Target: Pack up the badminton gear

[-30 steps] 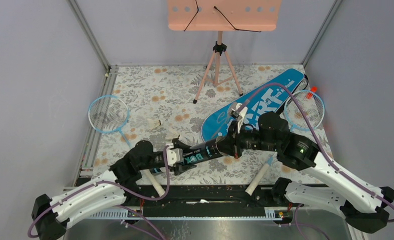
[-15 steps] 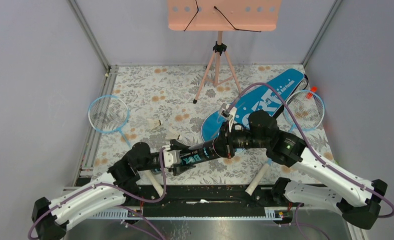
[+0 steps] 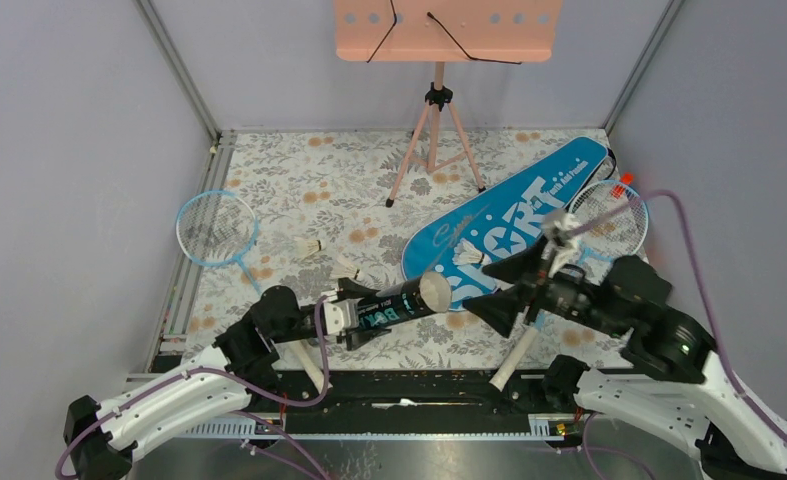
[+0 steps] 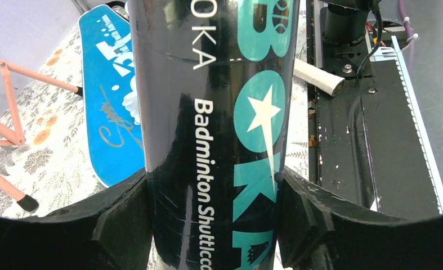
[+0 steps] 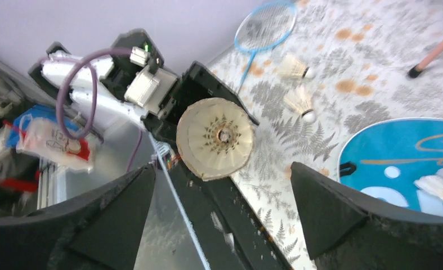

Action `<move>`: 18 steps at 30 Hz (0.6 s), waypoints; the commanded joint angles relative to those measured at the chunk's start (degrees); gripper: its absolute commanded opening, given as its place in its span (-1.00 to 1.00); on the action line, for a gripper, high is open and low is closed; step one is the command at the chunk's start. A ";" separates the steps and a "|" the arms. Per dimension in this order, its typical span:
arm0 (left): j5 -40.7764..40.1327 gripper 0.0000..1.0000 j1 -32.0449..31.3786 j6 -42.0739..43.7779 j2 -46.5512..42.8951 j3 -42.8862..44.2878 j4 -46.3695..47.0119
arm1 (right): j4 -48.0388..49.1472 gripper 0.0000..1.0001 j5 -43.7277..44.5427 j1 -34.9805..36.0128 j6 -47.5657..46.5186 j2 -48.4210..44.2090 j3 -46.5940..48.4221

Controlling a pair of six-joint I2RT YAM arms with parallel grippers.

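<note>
My left gripper (image 3: 367,316) (image 4: 213,183) is shut on the black tube (image 3: 399,303) (image 4: 213,107), which lies level above the table's front with its open end pointing right. Pale shuttlecock feathers fill the tube's mouth (image 5: 215,139). My right gripper (image 3: 483,289) (image 5: 222,167) stands open just right of that mouth, with nothing between its fingers. The blue bag (image 3: 514,222) (image 5: 410,152) lies behind it, a shuttlecock (image 3: 466,256) on top. Two more shuttlecocks (image 3: 312,246) (image 3: 347,268) lie on the cloth. One racket (image 3: 216,228) lies at the left, another racket (image 3: 609,215) at the right.
A pink tripod stand (image 3: 437,110) stands at the back middle. The rackets' white handles (image 3: 309,368) (image 3: 514,360) reach the black rail (image 3: 409,400) along the near edge. Grey walls close in the left, right and back.
My right gripper has drawn back to the right from the tube's mouth and opened wide. The tube's feather-filled end now shows. The left gripper keeps hold of the tube.
</note>
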 commanded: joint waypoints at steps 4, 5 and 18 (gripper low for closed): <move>-6.27 -0.95 -0.27 -2.81 -1.37 -0.31 9.14 | -7.69 0.99 31.81 0.15 0.12 -4.89 -0.74; -8.55 -0.95 -0.28 -3.43 -1.63 -0.64 10.08 | -10.69 0.99 38.92 0.14 0.91 -2.92 -0.67; -15.02 -0.94 -0.21 -5.51 -5.92 -2.38 11.46 | -21.82 0.99 47.10 -10.66 -10.14 31.22 -1.00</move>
